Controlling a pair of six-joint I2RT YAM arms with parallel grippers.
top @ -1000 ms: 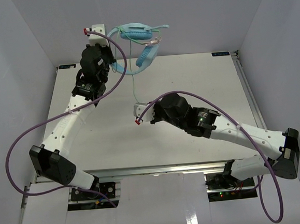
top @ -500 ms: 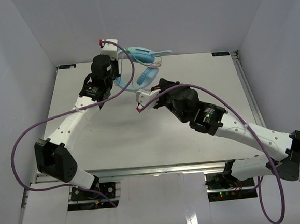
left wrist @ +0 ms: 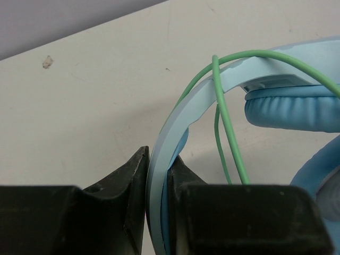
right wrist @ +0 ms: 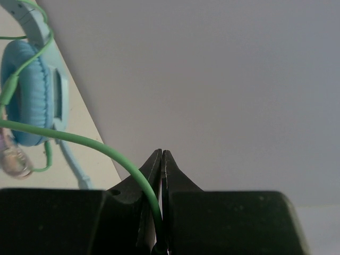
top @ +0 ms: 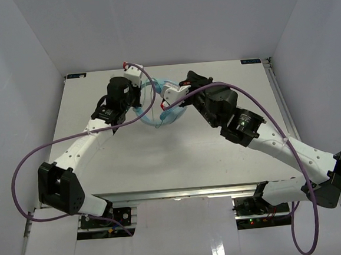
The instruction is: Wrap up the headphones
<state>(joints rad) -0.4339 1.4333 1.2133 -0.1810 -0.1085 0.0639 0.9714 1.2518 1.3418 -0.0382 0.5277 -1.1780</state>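
**Headphones held between two arms**

Headphones (top: pixel 160 117) sit over the far middle of the desk (top: pixel 131 157). Left jaws are clamped on the light blue headband (left wrist: pixel 175 117). Right jaws pinch the thin green cable (right wrist: pixel 79 139), which loops across that headband.

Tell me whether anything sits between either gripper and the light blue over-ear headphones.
Nothing visible does. The left gripper is shut on the light blue curved headband, and the right gripper pinches the thin pale green cable.

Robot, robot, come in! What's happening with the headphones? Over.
Left pincer shut on headband. Right pincer shut on green cable. Cable draped over headband. Nothing blocking.
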